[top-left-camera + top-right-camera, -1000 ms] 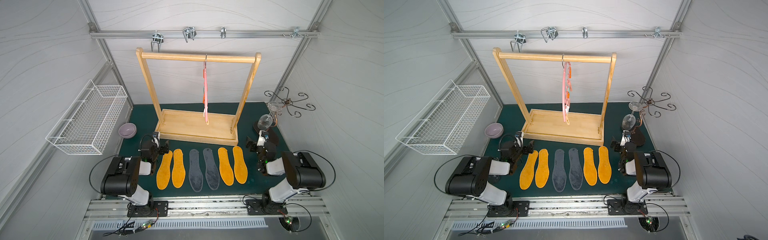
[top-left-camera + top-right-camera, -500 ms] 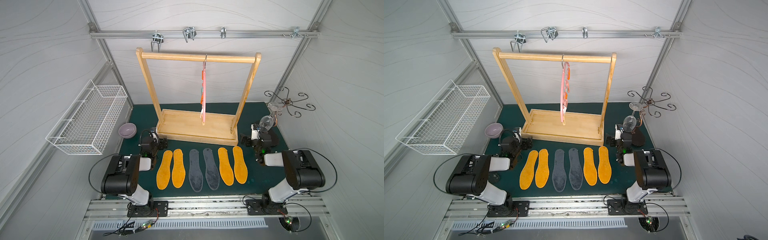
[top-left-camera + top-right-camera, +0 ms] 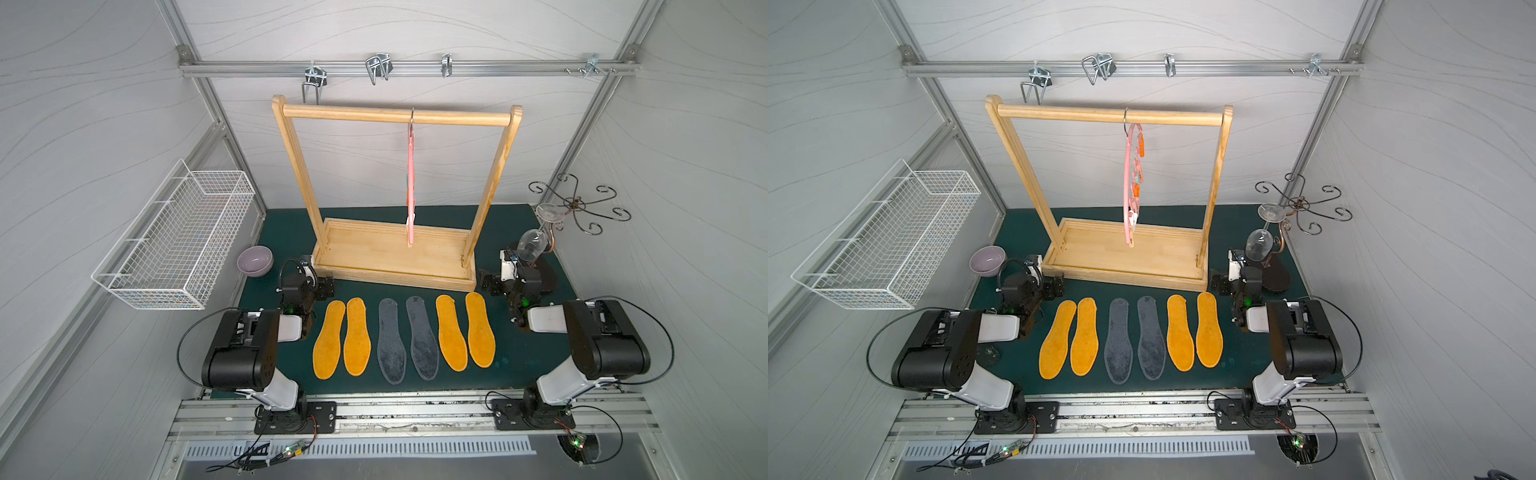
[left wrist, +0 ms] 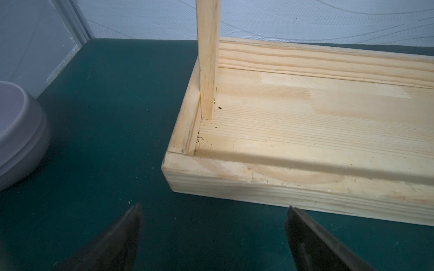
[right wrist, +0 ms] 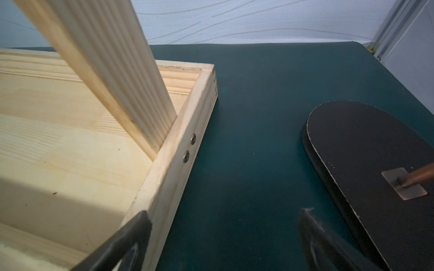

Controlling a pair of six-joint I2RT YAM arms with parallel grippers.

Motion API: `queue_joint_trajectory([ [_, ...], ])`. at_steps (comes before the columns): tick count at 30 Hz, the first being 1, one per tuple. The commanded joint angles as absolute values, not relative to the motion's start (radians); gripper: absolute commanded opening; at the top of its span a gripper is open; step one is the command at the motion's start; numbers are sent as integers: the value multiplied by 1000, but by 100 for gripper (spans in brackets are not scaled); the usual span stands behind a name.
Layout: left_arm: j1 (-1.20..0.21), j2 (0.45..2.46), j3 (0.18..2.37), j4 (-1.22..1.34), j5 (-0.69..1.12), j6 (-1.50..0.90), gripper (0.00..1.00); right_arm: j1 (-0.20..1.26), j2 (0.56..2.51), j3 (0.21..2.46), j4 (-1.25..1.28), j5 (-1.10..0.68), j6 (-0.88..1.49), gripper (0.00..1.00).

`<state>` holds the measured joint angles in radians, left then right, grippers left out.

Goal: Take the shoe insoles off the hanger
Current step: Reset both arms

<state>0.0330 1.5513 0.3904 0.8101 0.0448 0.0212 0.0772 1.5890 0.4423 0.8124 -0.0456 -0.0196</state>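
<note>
Orange-yellow and dark grey fuzzy shoe insoles [image 3: 392, 340] lay flat on dark green mat [image 3: 519, 357], off thin pink hanger [image 3: 1125, 187]. Left gripper [image 4: 214, 207] and right gripper [image 5: 224, 211] both spread apart, empty.

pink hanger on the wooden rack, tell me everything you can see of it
The pink hanger is thin and plastic-looking, with an arched top and small orange and pink clips along it. Its dark metal hook sits over the wooden rack's top bar, so it hangs freely, seen nearly edge-on, above the rack's base. Nothing is clipped to it; only the bar touches it.
</note>
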Motion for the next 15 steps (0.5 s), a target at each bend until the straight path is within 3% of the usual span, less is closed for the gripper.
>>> queue_joint_trajectory([
  [1,38,1546,410,851,45,5,100,81,1580,446,805,-46,-31,99],
  [15,35,1552,415,843,44,8,100,81,1580,446,803,-45,-30,99],
])
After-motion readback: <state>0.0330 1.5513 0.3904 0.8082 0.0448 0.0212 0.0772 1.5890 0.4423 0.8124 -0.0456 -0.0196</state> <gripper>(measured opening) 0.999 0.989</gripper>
